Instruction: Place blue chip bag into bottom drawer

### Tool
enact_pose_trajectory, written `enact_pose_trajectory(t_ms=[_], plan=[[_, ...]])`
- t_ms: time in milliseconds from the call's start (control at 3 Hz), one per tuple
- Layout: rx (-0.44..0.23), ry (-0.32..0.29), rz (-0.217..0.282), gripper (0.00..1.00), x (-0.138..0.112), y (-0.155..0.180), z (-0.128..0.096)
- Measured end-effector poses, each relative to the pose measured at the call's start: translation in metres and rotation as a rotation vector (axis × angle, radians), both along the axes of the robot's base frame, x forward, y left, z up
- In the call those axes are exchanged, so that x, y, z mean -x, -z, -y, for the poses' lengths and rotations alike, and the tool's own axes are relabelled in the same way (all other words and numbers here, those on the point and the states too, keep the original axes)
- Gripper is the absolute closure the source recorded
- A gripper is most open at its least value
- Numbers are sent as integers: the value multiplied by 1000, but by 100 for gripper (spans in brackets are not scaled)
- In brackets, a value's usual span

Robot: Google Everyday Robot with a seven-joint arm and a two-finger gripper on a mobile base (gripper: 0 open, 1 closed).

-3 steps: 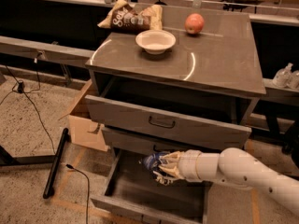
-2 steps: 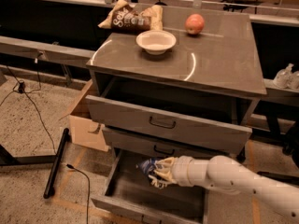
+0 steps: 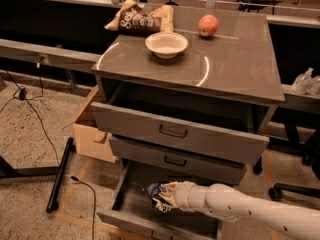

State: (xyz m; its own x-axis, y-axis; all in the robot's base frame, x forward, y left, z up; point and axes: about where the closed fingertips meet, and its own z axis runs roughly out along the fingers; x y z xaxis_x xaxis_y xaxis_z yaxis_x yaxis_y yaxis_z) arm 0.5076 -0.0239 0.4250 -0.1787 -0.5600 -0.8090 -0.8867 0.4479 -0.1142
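The blue chip bag (image 3: 158, 196) is a small crinkly dark-blue bag held at the tip of my white arm. My gripper (image 3: 170, 197) is shut on it and holds it low inside the open bottom drawer (image 3: 131, 205), over the left half of the drawer's floor. The bag hides only part of the fingers. My arm reaches in from the lower right. The bottom drawer is pulled out far, with its low front panel (image 3: 145, 226) toward me.
The top drawer (image 3: 175, 133) is pulled partly open; the middle drawer (image 3: 175, 160) is nearly shut. On the cabinet top stand a white bowl (image 3: 166, 44), a brown chip bag (image 3: 141, 19) and an apple (image 3: 208, 25). A cardboard box (image 3: 90, 134) and cables lie left.
My gripper with the blue bag has moved left and down, deeper into the bottom drawer. Drawers and items on top have not moved.
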Motion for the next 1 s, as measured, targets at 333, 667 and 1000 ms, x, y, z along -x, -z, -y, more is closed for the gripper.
enact_pose_trajectory(t_ms=[333, 667, 1000], plan=[[9, 49, -14, 100, -14, 41, -1], [18, 101, -42, 82, -19, 80, -4], [18, 143, -62, 61, -25, 105, -11]])
